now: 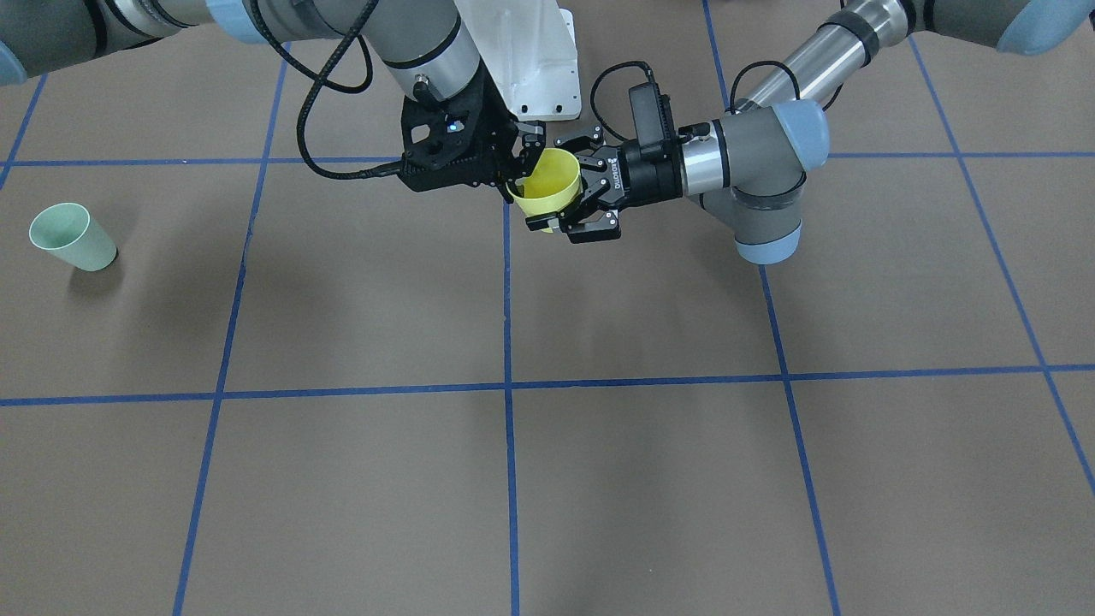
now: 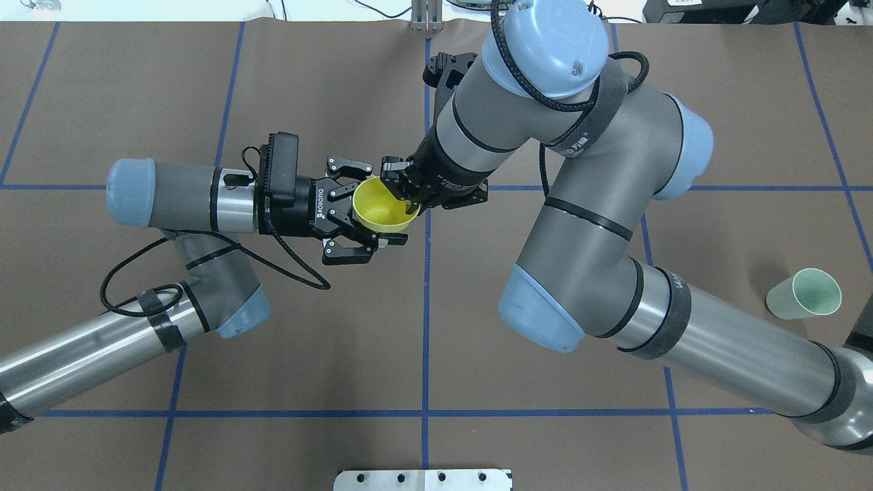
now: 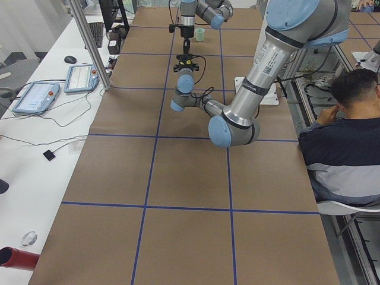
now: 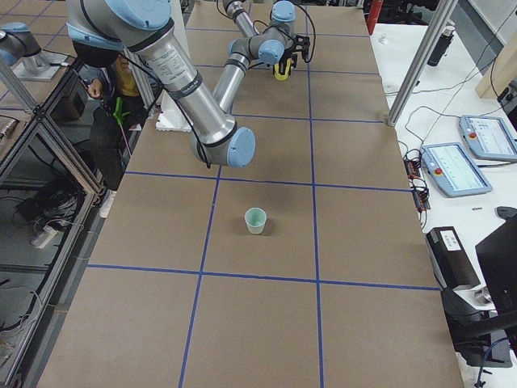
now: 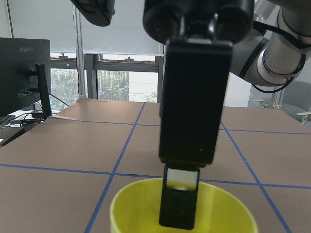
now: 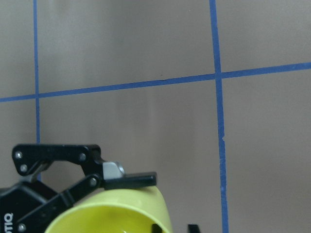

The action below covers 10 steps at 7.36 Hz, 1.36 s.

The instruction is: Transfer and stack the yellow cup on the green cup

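Note:
The yellow cup (image 1: 547,184) hangs upright in the air over the table's middle, between my two grippers. My right gripper (image 1: 520,175) comes down from above and is closing on the cup's rim, with one finger inside the cup (image 5: 181,204). My left gripper (image 2: 382,204) reaches in level from the side, and its fingers (image 6: 129,180) are closed on the cup's body, holding it. The green cup (image 2: 803,294) stands upright and alone on the table far to my right, and it also shows in the front view (image 1: 73,237) and the right side view (image 4: 255,220).
Brown table mat with blue tape grid lines (image 1: 508,385). The white robot base plate (image 1: 539,60) sits at the table's robot side. A seated person (image 3: 344,136) is beside the table. Teach pendants (image 4: 456,166) lie on the white side bench.

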Each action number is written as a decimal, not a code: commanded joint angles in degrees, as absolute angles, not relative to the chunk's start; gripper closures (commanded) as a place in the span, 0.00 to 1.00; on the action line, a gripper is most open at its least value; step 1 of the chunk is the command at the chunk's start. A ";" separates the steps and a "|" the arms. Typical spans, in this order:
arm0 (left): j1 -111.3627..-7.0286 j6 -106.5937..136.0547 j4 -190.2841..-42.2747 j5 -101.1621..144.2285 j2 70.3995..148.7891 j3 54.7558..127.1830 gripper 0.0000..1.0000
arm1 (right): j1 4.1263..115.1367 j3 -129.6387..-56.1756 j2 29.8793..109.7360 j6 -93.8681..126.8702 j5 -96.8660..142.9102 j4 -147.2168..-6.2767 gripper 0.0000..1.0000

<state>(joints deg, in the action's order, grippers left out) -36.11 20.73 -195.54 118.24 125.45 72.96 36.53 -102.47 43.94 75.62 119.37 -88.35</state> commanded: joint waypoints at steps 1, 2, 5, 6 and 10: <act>-35.51 20.92 -196.26 118.30 125.25 72.95 0.04 | 36.56 -102.39 44.38 75.67 119.27 -88.42 1.00; -35.51 21.00 -196.17 118.21 125.24 72.95 0.01 | 36.56 -102.39 44.73 75.59 119.35 -88.42 1.00; -35.60 20.92 -195.82 115.24 125.24 72.77 0.01 | 36.74 -104.58 45.70 75.59 119.62 -88.42 1.00; -35.60 20.92 -195.73 114.96 125.24 72.69 0.01 | 36.74 -105.98 46.66 75.59 119.62 -88.42 1.00; -35.60 20.92 -195.73 114.08 125.24 72.60 0.01 | 42.78 -108.72 51.59 75.50 119.88 -88.50 1.00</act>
<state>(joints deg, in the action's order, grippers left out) -35.59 20.92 -195.75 114.13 125.24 72.63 40.53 -108.53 50.70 75.51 119.80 -88.43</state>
